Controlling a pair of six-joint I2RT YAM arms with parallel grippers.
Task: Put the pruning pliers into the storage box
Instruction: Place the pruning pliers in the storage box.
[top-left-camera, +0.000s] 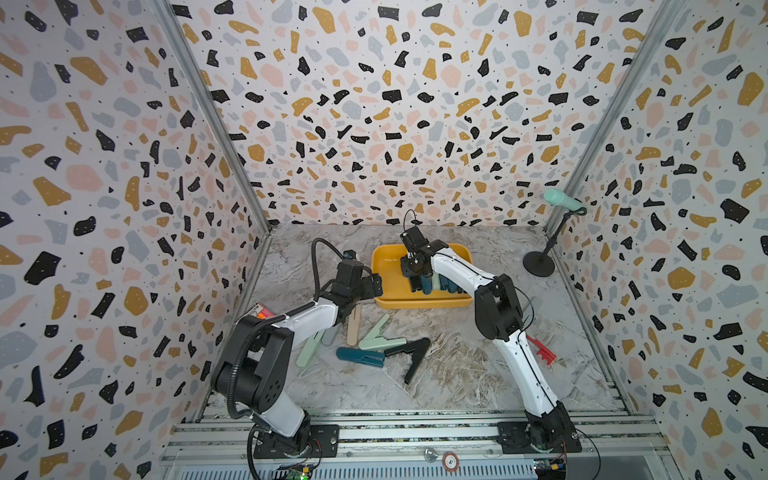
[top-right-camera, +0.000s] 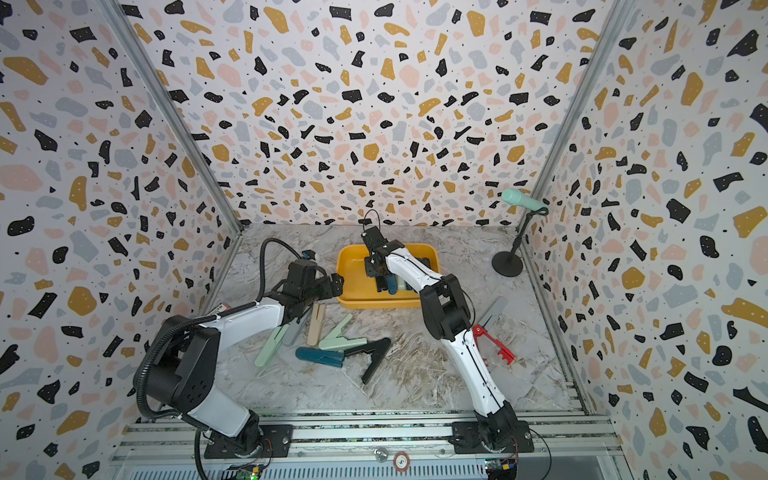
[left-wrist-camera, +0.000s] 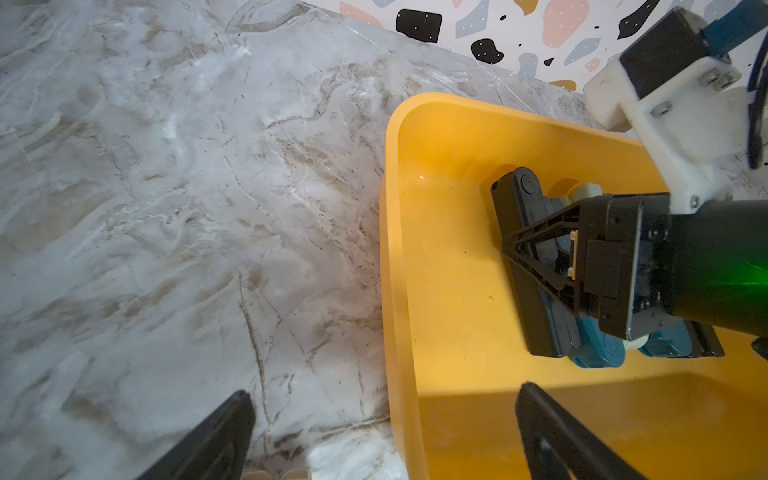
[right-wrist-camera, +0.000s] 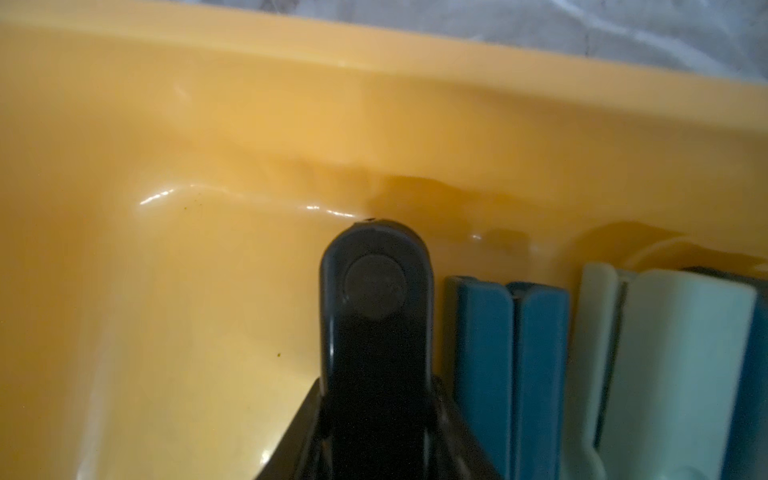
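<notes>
Black pliers (right-wrist-camera: 374, 316) clamped between right gripper (top-left-camera: 412, 272) fingers, hinge jutting beyond them toward box (right-wrist-camera: 208, 104) wall, parallel to teal pliers (right-wrist-camera: 513, 353); left gripper (left-wrist-camera: 382, 436) splayed.

We see 2 arms of the same make. The left arm (top-left-camera: 309, 313) and the right arm (top-left-camera: 457, 268) each have glossy white links between bulky black joint housings. A ribbed black hose (top-left-camera: 235, 374) follows the left arm, whose round shoulder disc (top-left-camera: 270, 392) is dotted with small holes. A thin black cable (top-left-camera: 530, 365) lines the right arm's white shell. Each base plate (top-left-camera: 511, 436) is black and fixed with screws. The right fingers (left-wrist-camera: 536, 249) are black triangular trusses. That wrist carries a white bracket (left-wrist-camera: 673, 129) with metal nuts and a blue plug (left-wrist-camera: 731, 29). The left fingers (left-wrist-camera: 552, 432) are matte black.
</notes>
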